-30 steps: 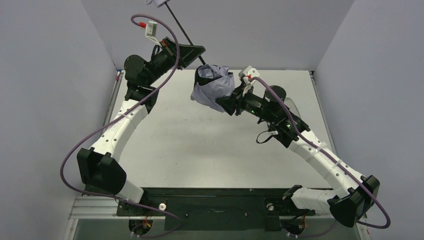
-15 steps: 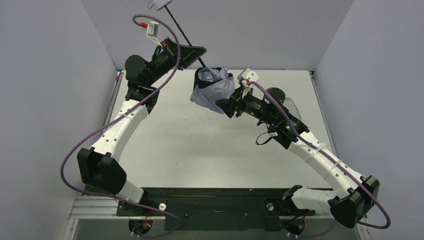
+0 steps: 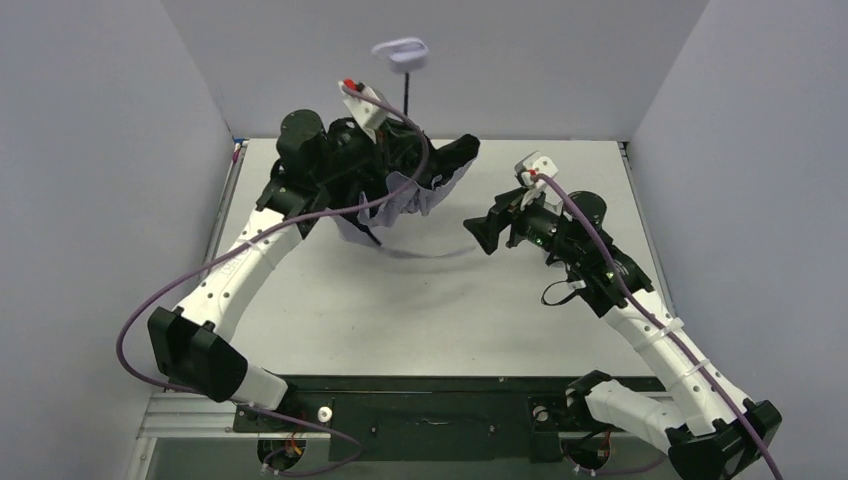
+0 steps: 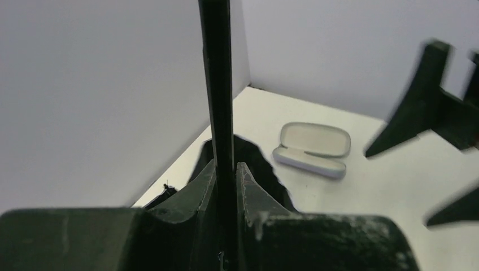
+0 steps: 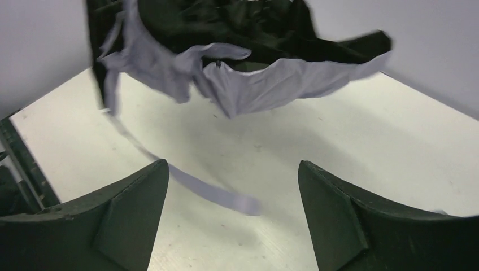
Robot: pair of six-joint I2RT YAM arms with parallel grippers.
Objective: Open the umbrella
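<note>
1. Umbrella (image 3: 425, 190) check: it's held up off the table (image 3: 450, 300) in the upper middle of the top view. The little handle (image 3: 400, 52) is pointed toward the top edge and the fabric is bunched below it.
2. The left gripper (image 4: 227, 166) is pinched narrow on the thin black shaft (image 4: 217, 84), seen dead centre in the left wrist view. The grip looks solid.
3. The right gripper (image 5: 233, 165) is spread wide with nothing in it. It's parked just right of the fabric in the top view, and its fingers are clearly apart from the cloth.
4. The canopy (image 5: 265, 84) is loosened and flared partway across the upper part of the right wrist view. Lavender edges are flopped out and black lining is showing, but nothing is stretched taut, so it can't be called open.
5. A lavender strap (image 5: 209, 192) is seen dangling loose below the fabric, so the bundle looks unfastened.
6. Done, as judged: the shaft is gripped and the fabric is freed.
7. Left to do: the sliding collar probably has to be found and pushed along the shaft until it locks. Call it about halfway.
8. A pale case (image 4: 312, 148) is lying open on the table, right of centre in the left wrist view. It's well apart from everything.
</note>
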